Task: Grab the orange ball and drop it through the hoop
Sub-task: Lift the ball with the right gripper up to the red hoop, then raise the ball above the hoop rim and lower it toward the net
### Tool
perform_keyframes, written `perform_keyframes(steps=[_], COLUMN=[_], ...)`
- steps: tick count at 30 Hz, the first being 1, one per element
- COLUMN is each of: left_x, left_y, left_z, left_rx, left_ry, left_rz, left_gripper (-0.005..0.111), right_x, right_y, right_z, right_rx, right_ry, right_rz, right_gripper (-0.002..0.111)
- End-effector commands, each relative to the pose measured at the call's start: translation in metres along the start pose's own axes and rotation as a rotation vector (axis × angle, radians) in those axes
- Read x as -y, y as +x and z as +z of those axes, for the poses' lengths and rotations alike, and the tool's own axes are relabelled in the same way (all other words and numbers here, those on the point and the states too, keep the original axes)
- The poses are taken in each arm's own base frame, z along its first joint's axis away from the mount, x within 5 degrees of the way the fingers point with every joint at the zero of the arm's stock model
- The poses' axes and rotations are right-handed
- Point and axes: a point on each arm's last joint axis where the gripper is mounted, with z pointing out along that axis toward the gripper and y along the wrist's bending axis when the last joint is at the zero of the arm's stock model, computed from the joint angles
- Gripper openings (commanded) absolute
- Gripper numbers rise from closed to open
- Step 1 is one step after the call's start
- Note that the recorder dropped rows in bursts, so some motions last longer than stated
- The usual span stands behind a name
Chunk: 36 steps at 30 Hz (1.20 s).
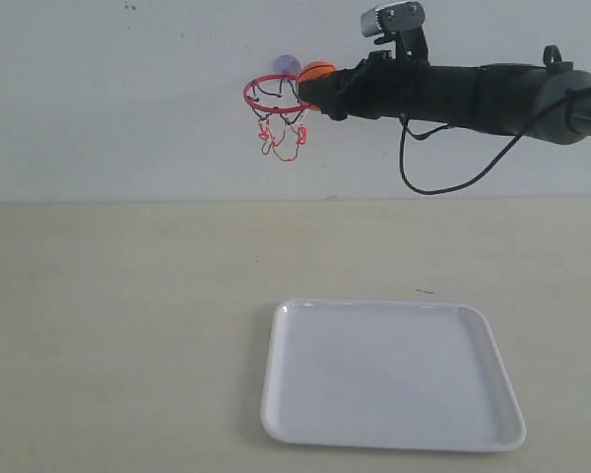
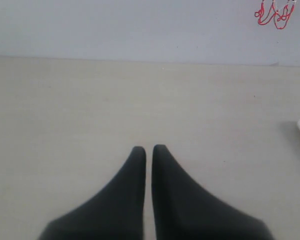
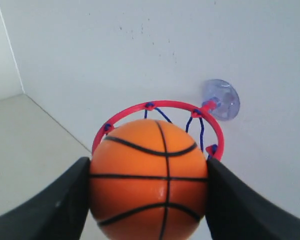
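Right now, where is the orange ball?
Exterior view, upper middle: the orange ball is held in the right pincer, at the right edge of the hoop, high above the white tray.

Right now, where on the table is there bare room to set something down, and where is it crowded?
The table left of the tray is bare, as is the strip between tray and wall; the tray holds nothing. The shut left pincer faces that left patch. Crowded only up at the hoop, where the right pincer holds the ball.
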Motion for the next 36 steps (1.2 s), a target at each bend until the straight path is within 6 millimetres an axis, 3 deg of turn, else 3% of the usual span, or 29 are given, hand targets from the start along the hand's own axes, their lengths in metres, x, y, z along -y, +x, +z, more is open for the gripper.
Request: perform_keyframes(steps=[1, 6, 12, 16, 20, 24, 32, 36], left_x=[0.0, 0.0, 0.0, 0.0, 0.0, 0.0, 0.0, 0.0], left_y=[0.001, 0.001, 0.001, 0.001, 0.001, 0.001, 0.001, 0.001], left_z=[0.0, 0.0, 0.0, 0.0, 0.0, 0.0, 0.0, 0.0], left_rx=[-0.002, -0.002, -0.002, -0.002, -0.002, -0.002, -0.002, -0.002], left_ry=[0.002, 0.002, 0.002, 0.002, 0.002, 0.002, 0.002, 0.002], left_rz=[-0.011, -0.011, -0.011, -0.011, -0.011, -0.011, -0.011, -0.011], left_gripper=[0.004, 0.004, 0.004, 0.004, 0.004, 0.004, 0.004, 0.004], right_x=[-0.001, 0.004, 0.021, 0.042, 0.053, 0.054, 0.035, 0.031], right_y=[-0.009, -0.008, -0.021, -0.011, 0.003, 0.006, -0.019, -0.017], right_z=[0.0, 0.0, -0.015, -0.025, -0.028, -0.016, 0.012, 0.017], right_rx=[0.038, 0.022, 0.071, 0.071, 0.087, 0.108, 0.195, 0.201], right_ry=[-0.013, 0.04, 0.025, 0.039, -0.058, -0.114, -0.123, -0.146], right_rz=[-0.12, -0.183, -0.159, 0.007, 0.25, 0.329, 0.189, 0.18], right_gripper=[0.0, 0.0, 0.0, 0.0, 0.0, 0.0, 0.0, 0.0])
